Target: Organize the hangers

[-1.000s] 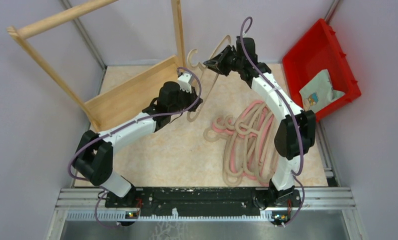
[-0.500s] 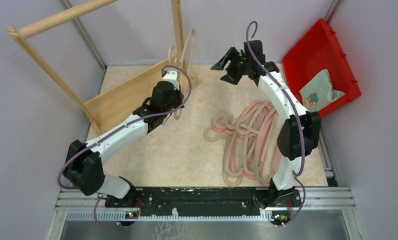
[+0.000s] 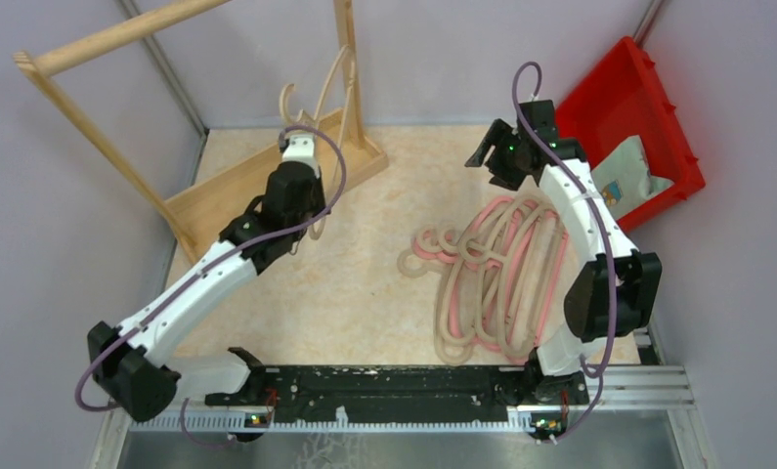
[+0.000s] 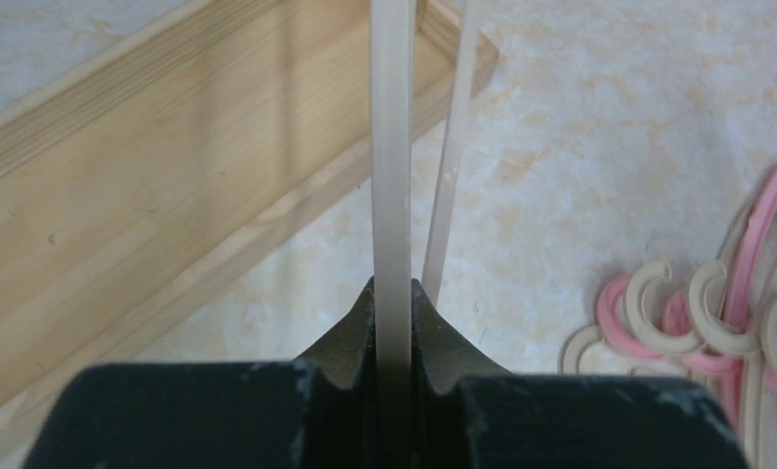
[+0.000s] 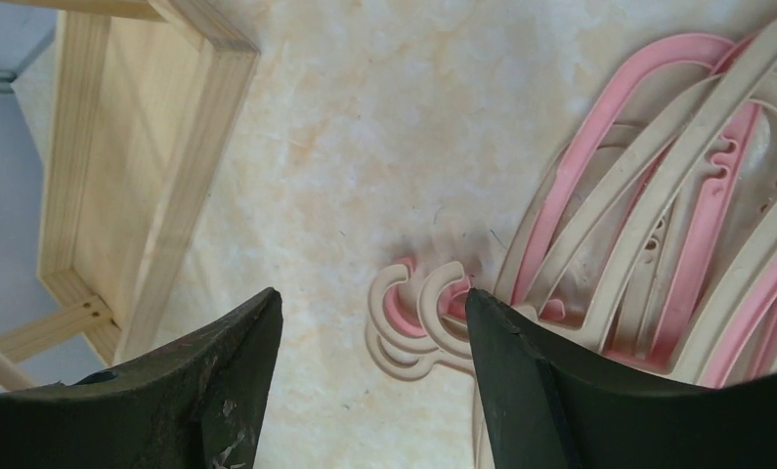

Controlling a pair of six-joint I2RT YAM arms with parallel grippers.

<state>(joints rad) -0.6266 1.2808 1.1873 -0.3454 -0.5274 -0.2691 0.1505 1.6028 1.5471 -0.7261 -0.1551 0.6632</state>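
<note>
The light wooden rack of round poles (image 3: 237, 191) stands at the far left of the table. The heap of thick beige and pink plastic hangers (image 3: 496, 283) lies on the table in front of the right arm, and it looks the same as one second ago. The red plastic bin (image 3: 599, 93) leans at the far right.

What has changed is the handover. One second ago both arms met at one beige plastic hanger (image 3: 330, 83) in the air above the middle of the table. Now the left arm alone has it and has carried it to the left. The hanger stands almost upright just beside the upright post of the rack, above the rack's base.

The left gripper (image 4: 392, 303) is closed tightly on the straight bar of this hanger (image 4: 392, 147), with no gap visible at the pads. The right gripper (image 5: 369, 303) has let go and has drawn back to the right. Its fingers are wide apart and hold nothing, and it hovers above the hooks at the far end of the heap.

I judge that the hanger is not yet on the top rail, so hooking it comes next, and most of the hangers wait in the heap.
</note>
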